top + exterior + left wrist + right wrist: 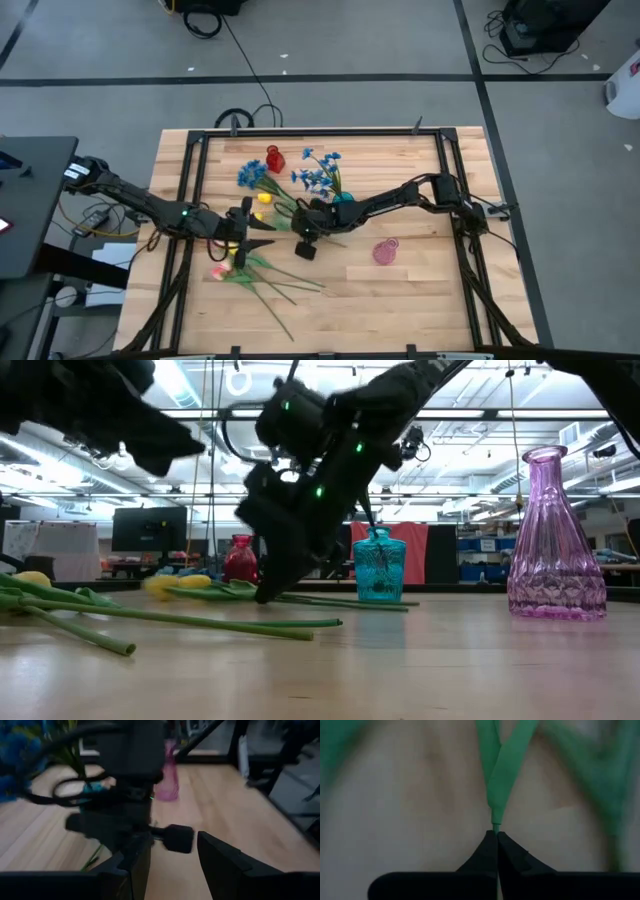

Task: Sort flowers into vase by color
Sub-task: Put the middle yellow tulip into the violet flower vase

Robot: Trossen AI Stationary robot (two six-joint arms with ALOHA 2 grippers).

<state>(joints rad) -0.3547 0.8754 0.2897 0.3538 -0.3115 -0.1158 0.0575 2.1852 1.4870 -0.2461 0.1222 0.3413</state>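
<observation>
High view: the right gripper point(301, 234) reaches over the wooden table point(420, 300) among green-stemmed flowers point(262, 272), beside the teal glass vase point(343, 198); the left gripper point(262, 234) waits close by with fingers spread. Low view: the right gripper point(265, 595) touches down on stems by the teal glass vase. Right wrist view: its fingers point(485, 852) are pressed together, pinching a green stem point(496, 815).

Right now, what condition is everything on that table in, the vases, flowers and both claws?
Right gripper: shut on a green stem, down at the table.
Left gripper: open, empty.
Teal vase: upright, blue flowers in it.
Red vase: upright.
Pink vase: upright, empty.
Pink tulips: lying flat.
</observation>
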